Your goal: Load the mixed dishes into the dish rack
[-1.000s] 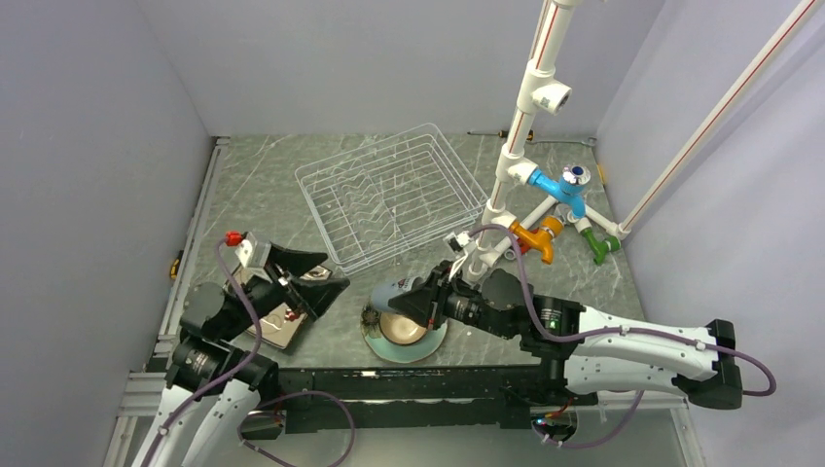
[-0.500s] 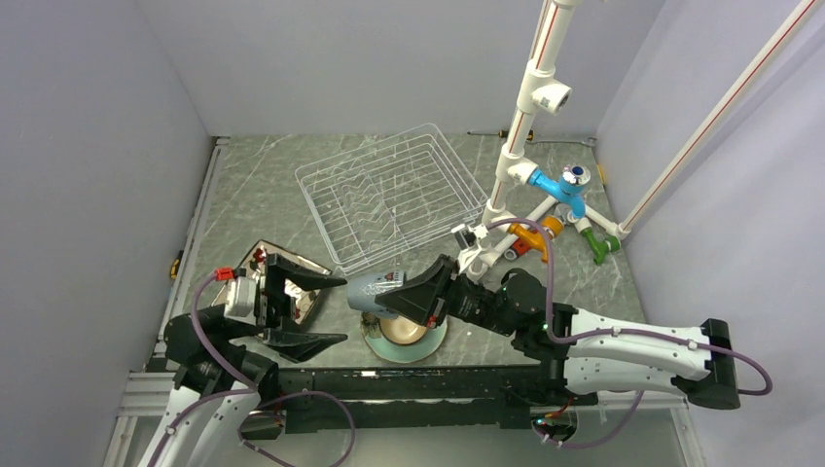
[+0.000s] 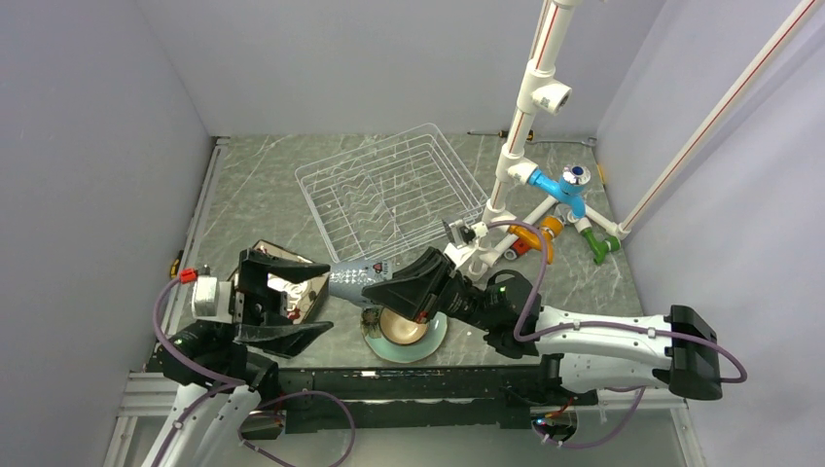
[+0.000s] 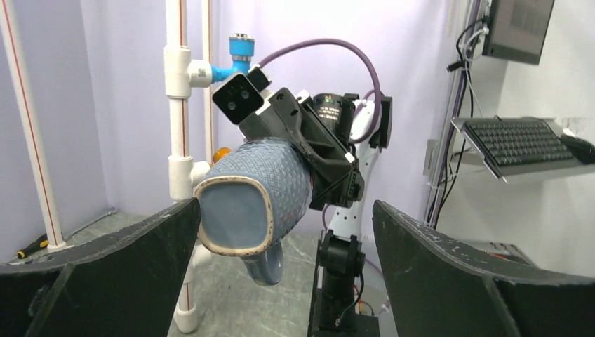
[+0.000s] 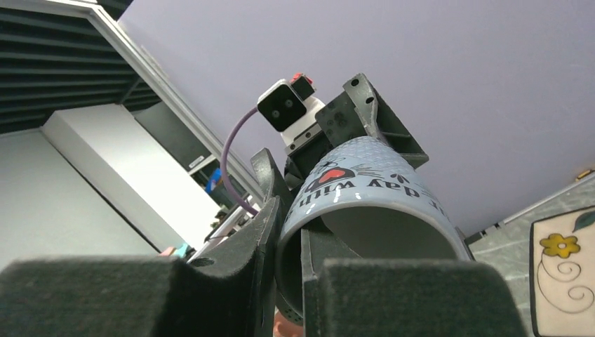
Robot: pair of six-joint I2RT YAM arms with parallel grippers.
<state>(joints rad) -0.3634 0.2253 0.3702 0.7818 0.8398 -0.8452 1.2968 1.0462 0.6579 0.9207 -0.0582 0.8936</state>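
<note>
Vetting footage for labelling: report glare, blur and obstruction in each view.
Top external: sharp, evenly lit. Left wrist: grey mug crisp, left gripper fingers dark in the lower corners. Right wrist: right gripper fingers block the lower frame; small glints on the mug's glaze.
</note>
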